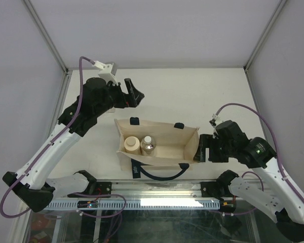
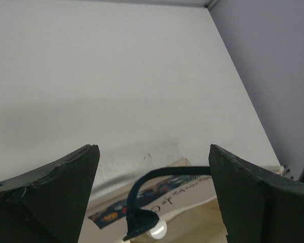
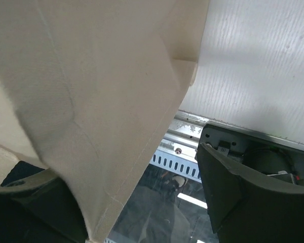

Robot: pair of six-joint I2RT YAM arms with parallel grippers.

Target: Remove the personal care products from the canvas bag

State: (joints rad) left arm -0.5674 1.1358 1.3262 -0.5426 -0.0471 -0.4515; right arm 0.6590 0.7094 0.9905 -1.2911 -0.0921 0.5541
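Left gripper (image 1: 136, 94) spread wide, arm outstretched; right gripper (image 1: 199, 149) likewise parted.

Left pincer (image 2: 153, 152) gapes above canvas bag (image 2: 188, 223) and its navy handle (image 2: 167, 172).

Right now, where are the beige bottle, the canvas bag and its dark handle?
beige bottle (image 1: 132, 144), top external view, on its round top.
canvas bag (image 1: 164, 130), top external view, on its far wall.
dark handle (image 1: 162, 177), top external view, on the near strap loop.

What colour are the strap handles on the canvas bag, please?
Dark navy; the strap handles on the beige canvas bag show best in the top external view.
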